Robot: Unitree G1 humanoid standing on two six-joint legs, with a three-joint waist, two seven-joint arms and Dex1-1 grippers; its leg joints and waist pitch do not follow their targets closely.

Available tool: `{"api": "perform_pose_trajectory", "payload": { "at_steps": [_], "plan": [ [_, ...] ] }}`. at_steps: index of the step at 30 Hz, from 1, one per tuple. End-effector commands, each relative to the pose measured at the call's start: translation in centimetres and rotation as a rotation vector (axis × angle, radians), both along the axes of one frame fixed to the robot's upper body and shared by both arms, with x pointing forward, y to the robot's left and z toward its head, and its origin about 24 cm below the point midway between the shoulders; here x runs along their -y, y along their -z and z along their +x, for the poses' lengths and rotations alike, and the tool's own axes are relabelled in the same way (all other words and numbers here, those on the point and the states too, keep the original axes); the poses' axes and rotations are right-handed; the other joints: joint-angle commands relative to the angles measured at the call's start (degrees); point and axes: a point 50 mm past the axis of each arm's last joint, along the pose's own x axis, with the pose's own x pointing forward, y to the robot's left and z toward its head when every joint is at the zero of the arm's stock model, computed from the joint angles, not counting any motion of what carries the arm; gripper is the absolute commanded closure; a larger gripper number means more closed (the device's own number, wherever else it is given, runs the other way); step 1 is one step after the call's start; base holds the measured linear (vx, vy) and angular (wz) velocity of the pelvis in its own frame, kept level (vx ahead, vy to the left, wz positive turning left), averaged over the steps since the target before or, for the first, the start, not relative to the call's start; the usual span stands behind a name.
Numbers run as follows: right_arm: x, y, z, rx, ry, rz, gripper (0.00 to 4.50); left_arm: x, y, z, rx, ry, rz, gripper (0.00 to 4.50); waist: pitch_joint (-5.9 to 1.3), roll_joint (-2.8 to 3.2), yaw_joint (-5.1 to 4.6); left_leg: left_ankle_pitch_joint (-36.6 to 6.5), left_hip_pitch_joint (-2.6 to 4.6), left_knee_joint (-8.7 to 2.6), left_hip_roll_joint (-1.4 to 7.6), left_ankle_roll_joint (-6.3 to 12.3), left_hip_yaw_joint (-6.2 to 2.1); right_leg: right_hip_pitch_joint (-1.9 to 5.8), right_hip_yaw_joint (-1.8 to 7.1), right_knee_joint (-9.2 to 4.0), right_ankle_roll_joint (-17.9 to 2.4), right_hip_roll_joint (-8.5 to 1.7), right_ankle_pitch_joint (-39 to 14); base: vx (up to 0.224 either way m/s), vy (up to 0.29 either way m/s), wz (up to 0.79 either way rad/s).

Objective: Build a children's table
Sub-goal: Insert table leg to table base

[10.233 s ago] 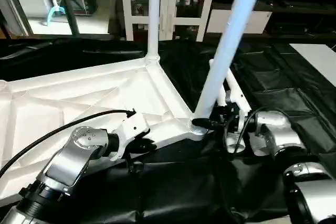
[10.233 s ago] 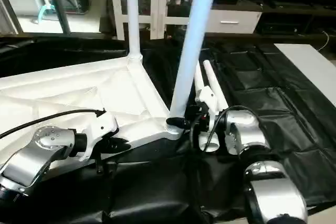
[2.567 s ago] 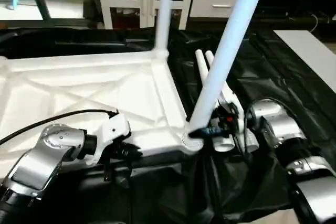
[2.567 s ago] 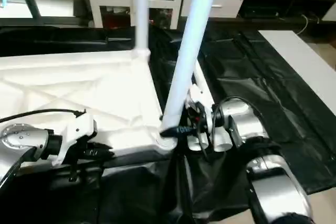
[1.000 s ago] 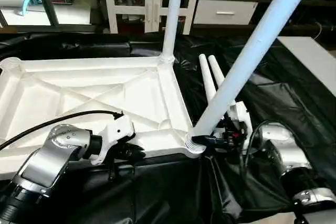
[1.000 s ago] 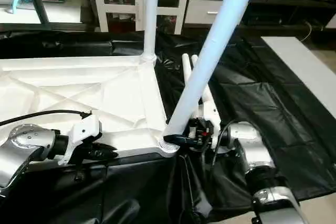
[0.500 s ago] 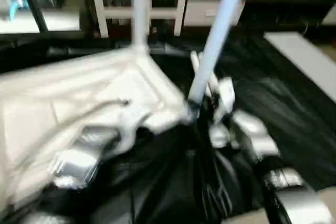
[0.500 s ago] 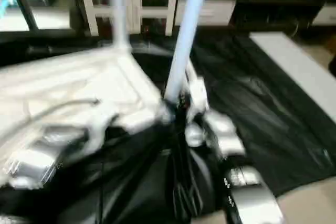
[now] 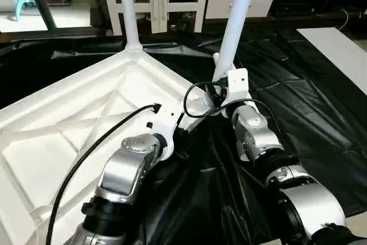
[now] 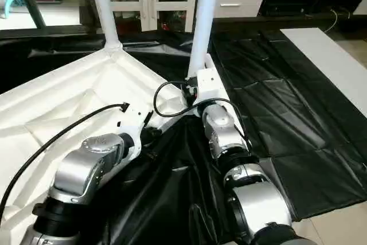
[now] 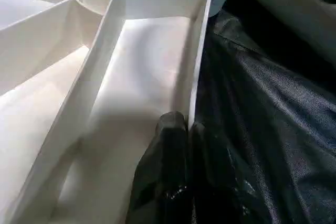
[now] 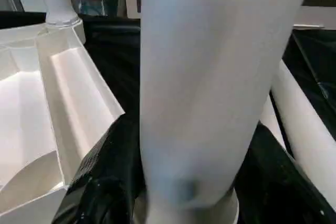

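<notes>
Two legs up | right end effector [image 12: 181, 203] grips near leg [image 9: 235, 21] | left end effector [image 11: 181, 129] pinches tabletop [image 9: 74, 119] rim | keep leg straight, twist slowly.

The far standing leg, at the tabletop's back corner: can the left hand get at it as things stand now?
Probably not right away. The left hand is pinched shut on the tabletop rim near the robot, and the far leg stands across the tabletop. Nothing blocks the way, but the hand must first let go.
</notes>
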Motion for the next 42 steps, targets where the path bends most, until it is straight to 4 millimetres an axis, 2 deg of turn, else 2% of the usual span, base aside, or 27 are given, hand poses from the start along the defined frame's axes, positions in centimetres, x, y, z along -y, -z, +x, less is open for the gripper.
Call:
{"api": "perform_pose_trajectory", "payload": {
  "at_steps": [1, 2, 4, 6, 7, 9, 10, 12, 13, 15, 18, 20, 21, 23, 25, 26, 27, 28, 30, 35, 37, 40, 42],
  "plan": [
    [-2.2, 6.9, -4.0, -0.278, -0.123, -0.073, 2.55, -1.0, -2.5, 1.6, 0.136, -0.119, 0.028, 4.50, -1.13, 0.01, -0.31, -9.76, 0.30, -4.24, 5.21, 2.90, -2.76, 0.35, 3.68, -4.81, -13.09, -5.57, -5.32, 0.000, 0.000, 0.00],
    [-2.2, 6.7, -3.9, -0.266, -0.126, -0.062, 2.55, -0.9, -2.5, 1.6, 0.140, -0.111, 0.032, 4.50, -1.11, 0.49, -0.25, -9.58, 0.33, -4.25, 5.21, 2.85, -2.80, 0.36, 3.70, -4.74, -13.25, -5.59, -4.76, 0.000, 0.000, 0.00],
    [-2.3, 6.3, -3.7, -0.239, -0.134, -0.043, 2.55, -0.6, -2.4, 1.4, 0.145, -0.086, 0.025, 4.50, -1.13, 0.24, -0.34, -9.19, 0.25, -4.12, 5.19, 3.15, -2.69, 0.52, 3.71, -4.68, -13.86, -5.62, -3.66, 0.000, 0.000, 0.00],
    [-2.4, 5.9, -3.6, -0.221, -0.174, 0.000, 2.55, -0.4, -2.4, 1.4, 0.151, -0.064, 0.023, 4.50, -1.19, 0.30, -0.28, -8.61, 0.24, -4.03, 5.21, 3.54, -2.67, 0.57, 3.73, -4.59, -14.10, -5.69, -2.95, 0.000, 0.000, 0.00],
    [-2.4, 5.8, -3.6, -0.211, -0.186, 0.005, 2.55, -0.3, -2.4, 1.3, 0.152, -0.058, 0.022, 4.50, -1.27, 0.49, -0.23, -7.55, 0.21, -3.94, 5.20, 3.98, -2.66, 0.69, 3.73, -4.39, -14.41, -5.68, -1.43, 0.000, 0.000, 0.00],
    [-2.5, 5.4, -3.5, -0.184, -0.212, 0.026, 2.55, -0.2, -2.4, 1.3, 0.152, -0.051, 0.020, 4.50, -1.50, 0.39, -0.21, -4.84, 0.16, -3.68, 5.25, 5.37, -2.57, 0.87, 3.65, -3.91, -15.33, -5.63, 2.80, 0.000, 0.000, 0.00],
    [-2.4, 5.1, -3.4, -0.166, -0.223, 0.033, 1.99, -0.2, -2.4, 1.3, 0.158, -0.042, 0.021, 4.50, -1.72, 0.44, -0.14, -3.00, 0.07, -3.44, 5.24, 6.30, -2.54, 1.00, 3.61, -3.50, -15.90, -5.63, 6.02, 0.000, 0.000, 0.00],
    [-2.2, 4.6, -3.2, -0.126, -0.244, 0.042, 1.82, -0.2, -2.4, 1.2, 0.165, -0.031, 0.023, 4.50, -1.83, 0.34, -0.19, -1.09, -0.05, -3.21, 5.18, 7.45, -2.46, 1.09, 3.57, -3.10, -16.45, -5.56, 9.27, 0.000, 0.000, 0.00],
    [-2.1, 4.2, -3.1, -0.100, -0.259, 0.043, 1.75, -0.2, -2.3, 1.2, 0.166, -0.028, 0.023, 4.50, -1.79, 0.24, -0.17, -0.70, -0.27, -3.07, 5.18, 9.06, -2.42, 1.10, 3.50, -3.06, -17.07, -5.70, 10.51, 0.000, 0.000, 0.00],
    [-2.1, 4.0, -3.0, -0.083, -0.269, 0.044, 1.63, -0.3, -2.3, 1.2, 0.166, -0.027, 0.022, 4.50, -1.80, 0.22, -0.36, -1.28, -0.40, -3.02, 5.36, 9.43, -2.57, 1.17, 3.46, -3.06, -17.50, -5.85, 8.76, 0.000, 0.000, 0.00],
    [-1.6, 2.7, -2.9, 0.032, -0.316, 0.057, 1.28, -0.4, -2.2, 1.0, 0.174, -0.012, 0.026, 4.50, -1.65, 0.26, -0.61, -3.40, -0.31, -2.98, 5.40, 8.93, -2.50, 0.90, 3.50, -3.39, -17.90, -5.82, 4.74, 0.000, 0.000, 0.00],
    [-1.3, 1.9, -2.9, 0.096, -0.351, 0.083, 1.28, -0.5, -2.2, 0.9, 0.172, -0.011, 0.026, 4.50, -1.80, 0.25, -0.84, -4.66, -0.54, -2.91, 5.36, 8.31, -2.57, 1.11, 3.55, -3.49, -17.86, -5.83, 2.68, 0.000, 0.000, 0.00],
    [-1.2, 1.8, -2.9, 0.103, -0.355, 0.086, 1.28, -0.5, -2.2, 0.9, 0.172, -0.011, 0.026, 4.50, -1.90, 0.22, -1.15, -3.72, -0.80, -2.75, 5.39, 8.86, -2.68, 1.29, 3.60, -3.22, -17.91, -5.87, 4.40, 0.000, 0.000, 0.00],
    [-0.2, 1.2, -3.2, 0.172, -0.393, 0.103, 1.28, -0.8, -2.1, 1.0, 0.181, -0.004, 0.029, 4.50, -2.33, 0.27, -1.43, -0.50, -0.73, -2.42, 5.47, 10.55, -2.73, 1.38, 3.46, -2.61, -18.79, -5.82, 8.98, 0.000, 0.000, 0.00],
    [0.7, 0.9, -3.5, 0.202, -0.402, 0.101, 1.28, -1.0, -2.1, 1.0, 0.200, 0.014, 0.030, 4.50, -2.82, 0.36, -1.06, 5.35, -0.71, -1.67, 5.43, 13.54, -2.67, 1.35, 3.41, -1.66, -19.76, -5.78, 17.61, 0.000, 0.000, 0.00],
    [1.1, 0.8, -3.7, 0.215, -0.403, 0.100, 1.28, -1.2, -2.1, 1.0, 0.212, 0.027, 0.028, 4.50, -2.74, 0.28, -0.91, 6.61, -0.88, -1.52, 5.31, 14.43, -2.75, 1.39, 3.39, -1.48, -19.55, -5.71, 19.46, 0.000, 0.000, 0.00],
    [1.4, 0.7, -3.8, 0.224, -0.402, 0.100, 1.28, -1.3, -2.0, 1.0, 0.222, 0.040, 0.031, 4.50, -2.98, 0.24, -0.78, 8.38, -0.76, -1.32, 5.48, 15.29, -2.73, 1.31, 3.31, -1.06, -19.68, -5.72, 22.32, 0.000, 0.000, 0.00],
    [2.5, 0.4, -4.1, 0.251, -0.398, 0.106, 1.28, -2.0, -1.7, 0.8, 0.231, 0.087, 0.048, 4.50, -3.08, 0.31, -0.45, 8.81, -0.76, -1.15, 5.38, 15.96, -2.79, 1.35, 3.20, -0.99, -19.40, -5.71, 22.98, 0.000, 0.000, 0.00],
    [3.1, 0.0, -4.4, 0.270, -0.397, 0.103, 1.28, -2.7, -1.4, 0.7, 0.217, 0.110, 0.062, 4.50, -2.96, 0.32, -0.02, 7.51, -0.64, -1.27, 5.46, 15.58, -2.74, 1.25, 3.14, -1.12, -18.79, -5.63, 21.36, 0.000, 0.000, 0.00],
    [4.4, -1.3, -4.6, 0.320, -0.404, 0.133, 1.28, -5.3, -0.6, 0.7, 0.191, 0.133, 0.120, 4.50, -2.59, 0.60, 0.07, 1.55, -0.57, -1.62, 5.52, 11.59, -2.62, 0.91, 3.30, -1.64, -18.86, -5.51, 11.71, 0.000, 0.000, 0.00],
    [4.8, -2.1, -4.5, 0.343, -0.409, 0.148, 1.28, -6.6, -0.4, 1.0, 0.194, 0.127, 0.159, 4.50, -2.35, 0.94, 0.16, -1.36, -0.41, -1.78, 5.36, 9.92, -2.57, 0.72, 3.42, -2.12, -18.49, -5.44, 7.88, 0.000, 0.000, 0.00],
    [5.0, -3.2, -4.3, 0.374, -0.421, 0.162, 1.28, -8.0, -0.5, 1.4, 0.210, 0.126, 0.184, 4.50, -2.36, 0.92, 0.26, -3.05, -0.24, -1.92, 5.24, 8.05, -2.53, 0.71, 3.46, -2.39, -18.01, -5.34, 5.53, 0.000, 0.000, 0.00],
    [5.0, -4.0, -4.2, 0.390, -0.436, 0.186, 1.28, -8.4, -0.7, 1.6, 0.223, 0.139, 0.178, 4.50, -2.53, 0.88, 0.25, -1.96, -0.35, -1.90, 5.12, 7.59, -2.57, 0.92, 3.45, -2.08, -17.68, -5.22, 7.32, 0.000, 0.000, 0.00]
  ]
}}
